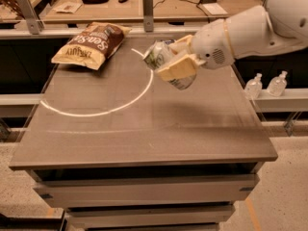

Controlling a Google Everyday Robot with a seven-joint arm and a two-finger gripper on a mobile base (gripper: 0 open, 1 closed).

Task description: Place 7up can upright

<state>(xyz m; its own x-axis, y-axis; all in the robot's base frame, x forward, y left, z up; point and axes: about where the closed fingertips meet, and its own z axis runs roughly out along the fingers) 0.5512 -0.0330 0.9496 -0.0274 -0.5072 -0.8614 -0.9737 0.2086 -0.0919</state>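
**While gripped, 7up can sits slanted over the table**

Where the table's (144, 134) far-left corner lies, a brown-and-yellow chip bag (91, 44) rests flat, just outside a white arc (96, 112) marked on the surface. Near the arc's right end, the 7up can (155, 57) appears raised off the tabletop and is not upright. Its long axis slants from upper left down to lower right, with one end facing left. The gripper (168, 59) pinches the can's body between its tan fingers (177, 70), reaching in on the white arm (240, 32) from the right. Two small clear bottles (265, 84) stand on a ledge beyond the table's right edge.
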